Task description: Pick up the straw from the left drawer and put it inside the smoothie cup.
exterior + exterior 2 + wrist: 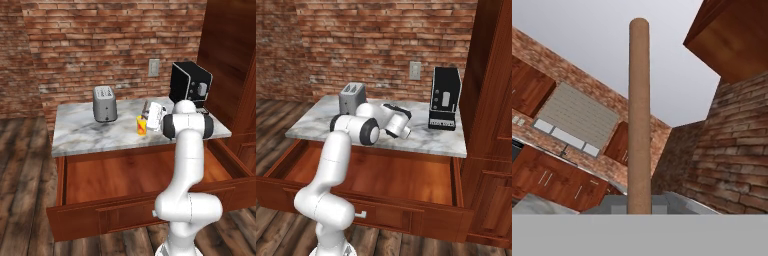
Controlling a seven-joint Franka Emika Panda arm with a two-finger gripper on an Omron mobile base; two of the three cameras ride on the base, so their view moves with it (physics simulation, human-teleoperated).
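Note:
The straw, a thin tan stick, rises straight up the middle of the hand view from between my fingertips, against ceiling and brick wall. My gripper is shut on it, held over the marble counter just above and right of the small yellow smoothie cup, which stands upright with a red mark on its side. In the right base view my own arm hides the cup. The left drawer is pulled wide open below the counter, its wooden floor bare.
A grey metal toaster stands on the marble counter left of the cup. A black coffee machine sits at the back right against a tall wooden cabinet. A brick wall runs behind.

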